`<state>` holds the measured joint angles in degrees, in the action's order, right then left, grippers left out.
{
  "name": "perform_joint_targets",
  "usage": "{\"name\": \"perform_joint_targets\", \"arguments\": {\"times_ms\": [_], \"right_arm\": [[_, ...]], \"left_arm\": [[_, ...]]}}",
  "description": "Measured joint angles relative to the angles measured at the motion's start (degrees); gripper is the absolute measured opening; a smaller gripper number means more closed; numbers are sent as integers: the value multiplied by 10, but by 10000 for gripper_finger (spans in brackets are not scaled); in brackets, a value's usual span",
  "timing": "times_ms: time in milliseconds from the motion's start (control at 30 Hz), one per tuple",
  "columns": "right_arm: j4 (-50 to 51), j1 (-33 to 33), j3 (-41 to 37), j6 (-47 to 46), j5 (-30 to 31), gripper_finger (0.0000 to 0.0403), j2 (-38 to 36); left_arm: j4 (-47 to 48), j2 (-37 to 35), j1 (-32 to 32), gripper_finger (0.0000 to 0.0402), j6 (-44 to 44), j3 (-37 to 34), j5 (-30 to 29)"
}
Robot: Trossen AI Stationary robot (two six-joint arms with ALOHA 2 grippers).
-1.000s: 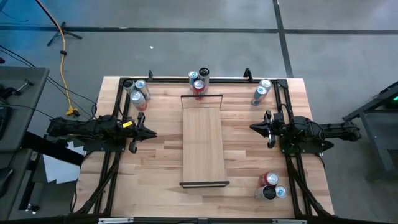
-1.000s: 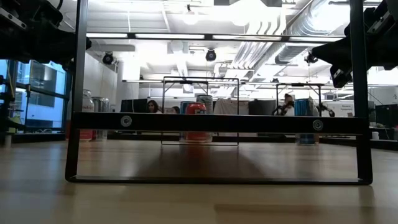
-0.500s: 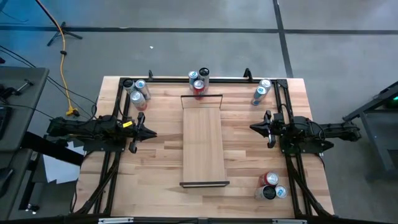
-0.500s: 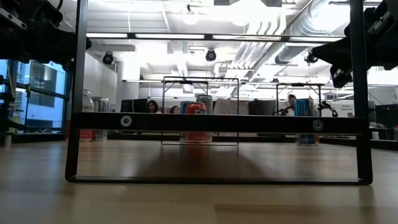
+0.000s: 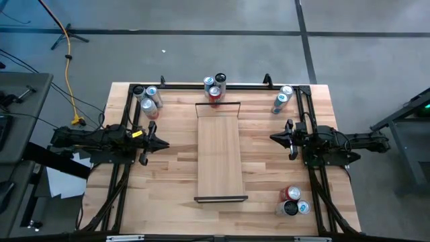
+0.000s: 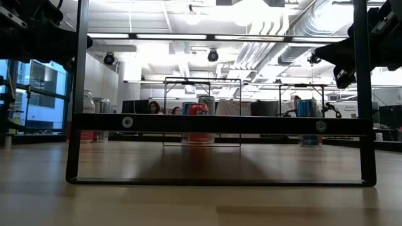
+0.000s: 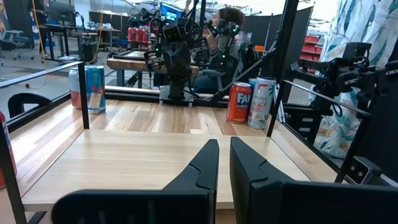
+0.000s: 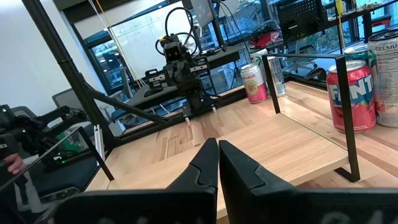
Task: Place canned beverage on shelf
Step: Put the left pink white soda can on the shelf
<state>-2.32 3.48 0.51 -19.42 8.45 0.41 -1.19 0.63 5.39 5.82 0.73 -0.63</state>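
Shelf — smooth pale plank, black end rails — between closed left gripper and right gripper.

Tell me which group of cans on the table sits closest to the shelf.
The three cans at the far edge's middle, just beyond the shelf and its end rail. The other groups stand out in table corners, well off to either side.

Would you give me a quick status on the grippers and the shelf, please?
Left gripper shut, empty, left of shelf. Right gripper shut, empty, right of it. Shelf bare; cans wait at table edges. Nothing in the way.
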Motion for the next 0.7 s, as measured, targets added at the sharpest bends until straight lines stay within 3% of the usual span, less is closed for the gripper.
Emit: {"name": "perform_joint_targets", "arguments": {"times_ms": [133, 233, 333, 467, 533, 700], "right_arm": [[0, 0, 0, 0, 0, 0, 0], [0, 0, 0, 0, 0, 0, 0], [0, 0, 0, 0, 0, 0, 0], [0, 0, 0, 0, 0, 0, 0], [0, 0, 0, 0, 0, 0, 0], [0, 0, 0, 0, 0, 0, 0]], "left_arm": [[-2, 0, 0, 3, 4, 0, 0], [-30, 0, 0, 3, 100, 0, 9], [-114, 5, 0, 3, 177, 0, -17], [-270, 36, -3, 5, 185, 15, -95], [-241, 62, -11, 14, 187, 58, -135], [-32, 173, -45, 70, 179, 224, -185]]}}
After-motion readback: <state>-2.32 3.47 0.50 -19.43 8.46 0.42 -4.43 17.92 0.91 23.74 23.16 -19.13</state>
